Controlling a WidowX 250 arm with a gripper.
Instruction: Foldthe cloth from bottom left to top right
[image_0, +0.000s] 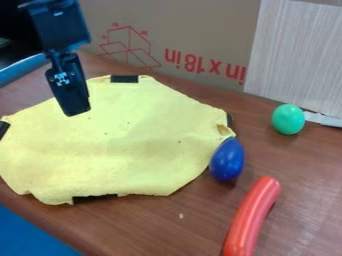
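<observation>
A black pincer (78, 111) hangs over the far left part of a yellow cloth (127, 145) on the brown wooden surface (160, 225), as I work the rig from a distance; whether its grip is spread or pressed together I cannot tell from this side-on angle, though no cloth appears lifted by it. The cloth lies mostly flat across the left and middle of the surface, its outline many-sided, with black patches showing at its far, left, near and right edges; a blue egg-shaped toy (228, 160) sits against its right edge, a green ball-shaped toy (288, 119) stands well apart at far right, and a curved red sausage-shaped toy (251, 217) lies at near right.

I judge the fold not yet begun, the step in hand being the approach to the near left edge; the next move calls for bringing the pincer nearer and lower, taking a shallow pinch of fabric there, then raising it and carrying it diagonally towards far right; the drag could nudge the blue toy, or a loose pinch could let the fabric slip midway.
</observation>
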